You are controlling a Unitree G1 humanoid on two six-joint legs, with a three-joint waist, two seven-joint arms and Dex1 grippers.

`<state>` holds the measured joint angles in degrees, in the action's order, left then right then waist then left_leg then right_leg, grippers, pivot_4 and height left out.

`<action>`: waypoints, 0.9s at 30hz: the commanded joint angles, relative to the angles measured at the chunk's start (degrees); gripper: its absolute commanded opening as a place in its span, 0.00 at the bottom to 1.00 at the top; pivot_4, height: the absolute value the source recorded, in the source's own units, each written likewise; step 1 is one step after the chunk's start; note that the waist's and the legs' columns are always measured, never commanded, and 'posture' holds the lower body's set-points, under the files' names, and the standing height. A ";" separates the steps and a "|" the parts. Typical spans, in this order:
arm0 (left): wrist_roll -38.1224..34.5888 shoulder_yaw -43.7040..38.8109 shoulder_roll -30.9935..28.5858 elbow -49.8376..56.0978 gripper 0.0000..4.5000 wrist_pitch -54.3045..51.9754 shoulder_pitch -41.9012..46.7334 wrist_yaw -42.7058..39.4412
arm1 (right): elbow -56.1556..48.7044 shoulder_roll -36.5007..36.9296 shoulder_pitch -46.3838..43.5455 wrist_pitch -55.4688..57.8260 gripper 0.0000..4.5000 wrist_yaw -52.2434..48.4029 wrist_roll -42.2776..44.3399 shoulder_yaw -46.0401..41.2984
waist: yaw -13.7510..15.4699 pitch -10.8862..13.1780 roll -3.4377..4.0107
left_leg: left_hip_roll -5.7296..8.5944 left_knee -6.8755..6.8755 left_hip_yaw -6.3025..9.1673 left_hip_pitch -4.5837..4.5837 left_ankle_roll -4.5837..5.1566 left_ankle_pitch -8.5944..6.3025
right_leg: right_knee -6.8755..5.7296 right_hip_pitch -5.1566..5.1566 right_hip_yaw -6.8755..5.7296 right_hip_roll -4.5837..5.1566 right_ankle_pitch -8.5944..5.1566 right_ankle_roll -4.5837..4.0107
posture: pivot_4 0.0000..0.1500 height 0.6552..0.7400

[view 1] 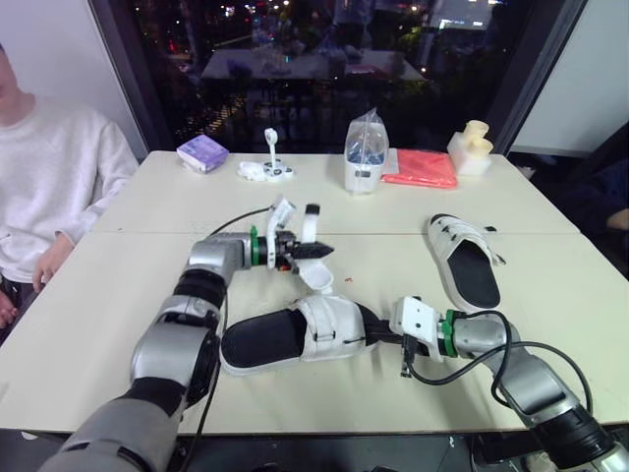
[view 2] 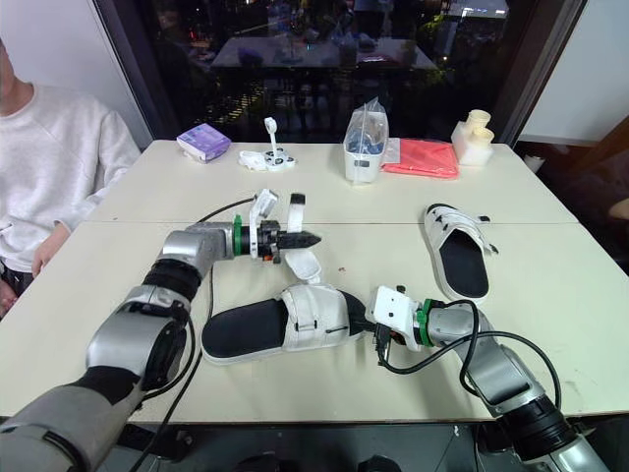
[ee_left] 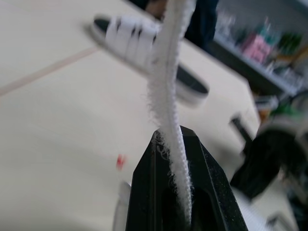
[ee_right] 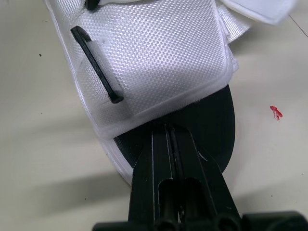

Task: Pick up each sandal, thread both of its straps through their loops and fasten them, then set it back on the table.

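Presently pinching the white strap [view 1: 319, 279] just above the near sandal [view 1: 329, 324] with the left gripper [view 1: 322, 251] — pressing the right gripper [ee_right: 169, 137], fingers together, against that sandal's toe end.

The right gripper [ee_right: 169, 129] is seen at mid-frame, its fingers pressed together and the tips laid against the black footbed [ee_right: 211, 120] of the sandal [ee_right: 159, 57]. A black loop [ee_right: 96, 65] is set on the white woven upper, and a strap [ee_right: 255, 9] end is cut off at the frame's corner. A red speck [ee_right: 275, 112] is seen on the table [ee_right: 38, 144].
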<state>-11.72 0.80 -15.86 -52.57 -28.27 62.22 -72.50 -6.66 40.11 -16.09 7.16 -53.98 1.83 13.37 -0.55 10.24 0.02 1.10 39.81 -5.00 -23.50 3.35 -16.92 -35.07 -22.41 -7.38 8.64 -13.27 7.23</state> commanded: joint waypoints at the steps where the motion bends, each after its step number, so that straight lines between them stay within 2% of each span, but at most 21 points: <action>1: 0.58 1.72 -1.79 4.79 0.00 0.34 -1.21 -1.60 | 3.30 -0.15 0.92 1.62 0.00 -0.58 -2.11 2.19 | 0.00 0.00 0.00 | 0.00 0.00 0.01 0.00 0.00 0.00 | 0.00 0.01 0.00 0.01 0.00 0.00 | 1.00 1.00; 8: -2.20 1.05 -3.45 11.73 0.00 -4.43 -2.93 -1.22 | 3.97 0.15 0.56 1.04 0.00 -1.28 -2.23 2.19 | -0.03 0.00 0.00 | 0.00 0.00 0.05 0.00 -0.03 -0.02 | 0.00 0.01 0.00 0.06 0.00 0.00 | 1.00 1.00; 13: -9.32 1.38 -3.48 31.49 0.00 -12.19 -6.22 -2.92 | 4.41 0.16 0.17 0.77 0.00 -1.70 -2.32 2.18 | -0.07 0.00 0.00 | -0.01 0.00 0.07 0.00 0.00 0.00 | 0.01 0.03 0.03 0.11 0.00 0.00 | 1.00 1.00; 18: -12.81 5.70 -4.07 49.15 0.00 -12.74 -11.59 -3.61 | 4.52 0.08 0.07 0.68 0.00 -1.92 -2.39 2.33 | -0.08 -0.03 0.06 | -0.01 -0.01 0.07 0.04 -0.05 -0.02 | 0.02 0.08 0.10 0.11 0.00 -0.01 | 1.00 1.00; 20: -10.64 10.08 -5.55 54.24 0.00 -8.14 -14.31 -5.14 | 4.64 0.05 0.02 0.61 0.00 -1.96 -2.37 2.49 | -0.11 -0.02 0.07 | -0.01 -0.01 0.07 0.04 -0.04 -0.01 | 0.03 0.08 0.10 0.08 -0.01 -0.01 | 1.00 1.00; 22: -5.67 15.19 -7.49 56.08 0.00 1.33 -17.15 -6.59 | 4.75 0.00 0.07 0.51 0.00 -1.98 -2.39 2.70 | -0.10 -0.03 0.08 | -0.01 -0.01 0.07 0.04 -0.07 -0.01 | 0.04 0.08 0.11 0.05 -0.01 -0.02 | 1.00 1.00; 27: 3.33 22.53 -7.04 52.01 0.00 19.78 -20.98 -4.46 | 4.98 -0.29 0.20 0.24 0.00 -2.06 -2.56 3.23 | -0.03 -0.05 0.12 | -0.01 -0.03 0.07 0.08 -0.18 -0.07 | 0.10 0.12 0.10 0.11 -0.02 -0.06 | 1.00 1.00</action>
<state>-11.26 21.76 -23.54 0.01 -14.66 41.06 -78.12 -4.69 39.99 -17.61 5.87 -55.56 1.46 13.97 -0.58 10.19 0.14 1.09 39.78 -4.93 -23.42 3.17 -16.99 -34.97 -22.30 -7.27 8.77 -13.29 7.17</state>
